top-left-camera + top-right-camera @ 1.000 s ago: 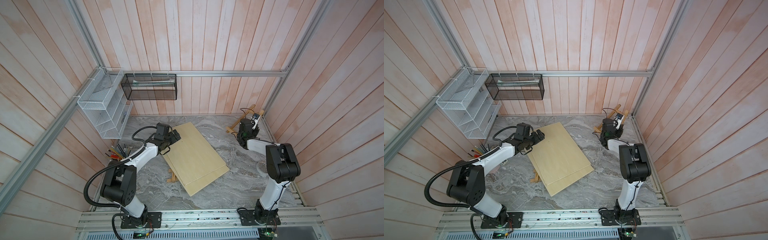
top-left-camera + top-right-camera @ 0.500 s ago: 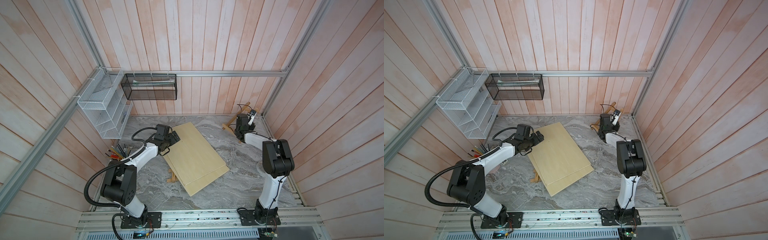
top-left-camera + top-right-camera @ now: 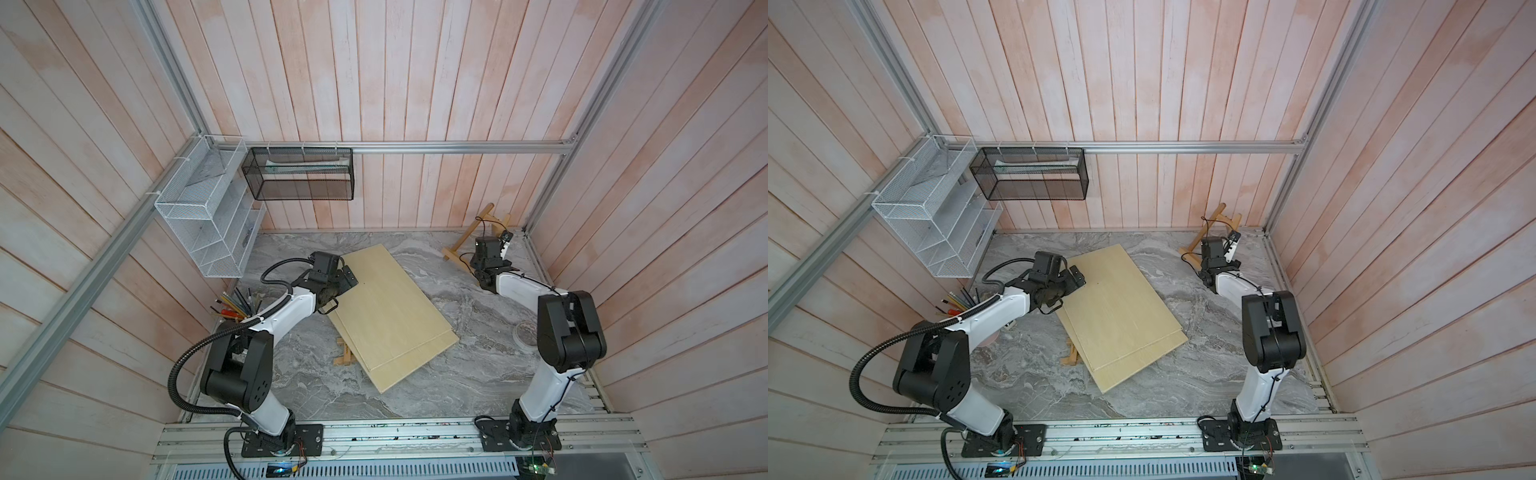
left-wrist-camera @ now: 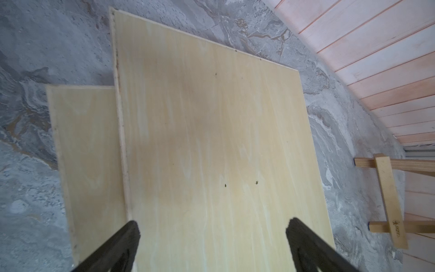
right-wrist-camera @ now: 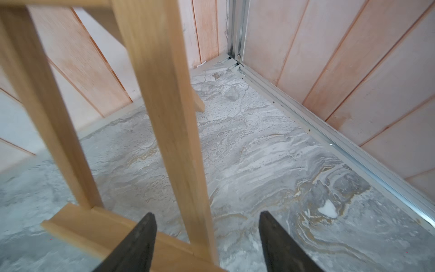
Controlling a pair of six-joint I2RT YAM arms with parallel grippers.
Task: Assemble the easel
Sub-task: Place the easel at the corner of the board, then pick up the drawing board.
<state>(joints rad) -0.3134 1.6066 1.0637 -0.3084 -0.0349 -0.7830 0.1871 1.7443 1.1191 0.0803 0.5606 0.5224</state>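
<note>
The easel [image 3: 478,232] is a small honey-brown slat frame. It stands tilted near the back right corner in both top views [image 3: 1209,232]. My right gripper [image 5: 207,213] is open at the easel's low crossbar [image 5: 77,226]. One upright slat [image 5: 164,117] runs between the jaws, with a gap on each side. My left gripper [image 4: 213,221] is open and empty over the top pale plywood board [image 4: 211,129], at that board's back left corner [image 3: 345,278]. The easel also shows at the edge of the left wrist view [image 4: 388,200].
Two stacked plywood boards [image 3: 395,316] lie mid-table, with a small wooden piece [image 3: 345,357] sticking out beneath them. A white wire rack [image 3: 208,224] and a black mesh basket [image 3: 299,174] hang at the back left. A pencil cup [image 3: 237,301] stands at the left, and a round disc [image 3: 525,332] lies at the right.
My right gripper's jaws have parted from the easel's slat, and the right gripper has shifted slightly left and down. The left arm has barely moved.
</note>
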